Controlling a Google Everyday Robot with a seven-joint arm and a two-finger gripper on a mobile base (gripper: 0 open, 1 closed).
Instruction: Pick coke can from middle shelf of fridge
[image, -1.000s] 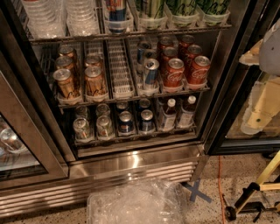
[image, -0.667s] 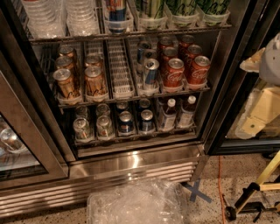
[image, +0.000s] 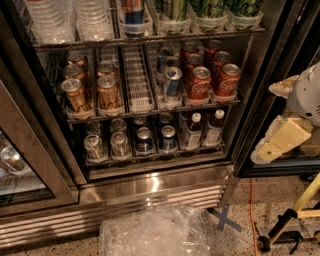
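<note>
Speckled flooring runs in front of the fridge (image: 150, 187), its stainless louvred base catching the light and its door open. Compared with a second ago, almost nothing has changed: every can stands where it did, and the gripper (image: 295, 125) has shifted only slightly at the right edge, outside the cabinet and beside the dark door frame. It is wide open, and it is well apart from the cans.

On the middle shelf (image: 135, 107) the coke can (image: 199, 83) stands upright at the front of a red lane, with a second red can (image: 228, 79) just beside it on the right and more red cans behind. A blue-and-silver can (image: 172, 82) fronts the lane to its left, then comes a bare white ribbed lane, then gold cans (image: 109, 92).

Below sit small silver cans (image: 94, 146) and bottles (image: 192, 131); above, clear bottles (image: 50, 20) and green cans (image: 210, 10). Crumpled clear plastic (image: 155, 232) lies on the floor near a blue tape cross (image: 225, 219) and an orange cable (image: 251, 205).
</note>
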